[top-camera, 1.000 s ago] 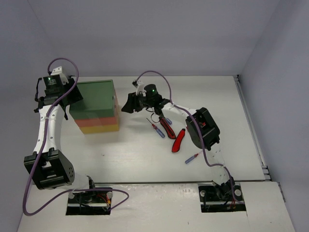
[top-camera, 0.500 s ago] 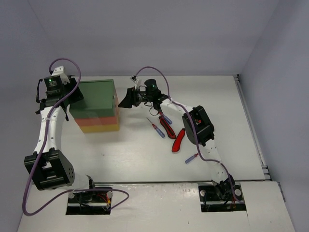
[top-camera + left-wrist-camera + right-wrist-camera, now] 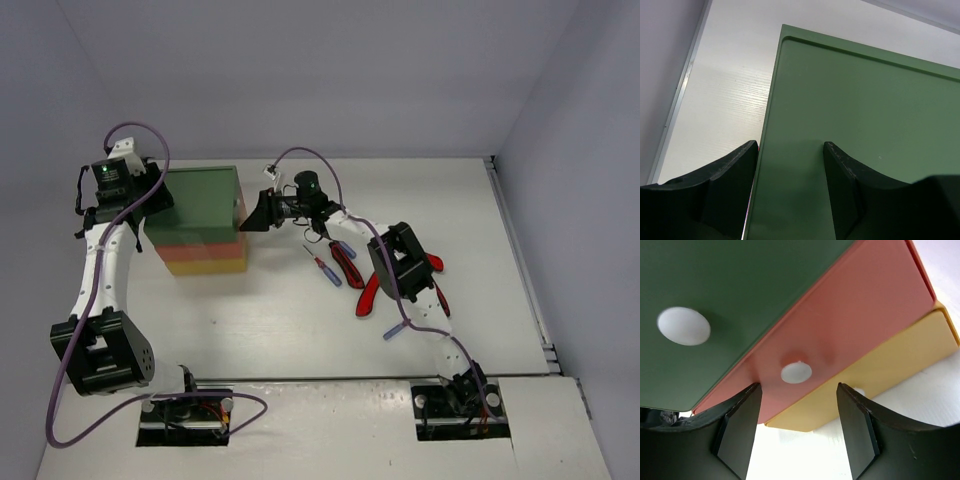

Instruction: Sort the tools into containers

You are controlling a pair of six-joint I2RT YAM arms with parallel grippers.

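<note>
At the cabinet's (image 3: 200, 215) right face, where the drawer fronts are, the right tool (image 3: 799, 390) stands with its jaws moderately wide, one finger on each side of the white knob (image 3: 796, 372) of the orange-red drawer (image 3: 860, 315). Neither finger touches the knob yet. I judge it is lined up this way to pinch the knob and pull out this middle drawer, which sits under the green drawer (image 3: 740, 285) and over the yellow drawer (image 3: 890, 360). At the cabinet's opposite, left edge the left tool (image 3: 790, 147) is also half open and holds nothing. Its fingers straddle the rim of the green top, probably to stop the cabinet from sliding during the pull. To the right of the cabinet, well apart from it, the hand tools (image 3: 345, 262) lie on the bench (image 3: 280, 310), among them small screwdrivers (image 3: 322, 265). What the closed drawers hold cannot be seen.
</note>
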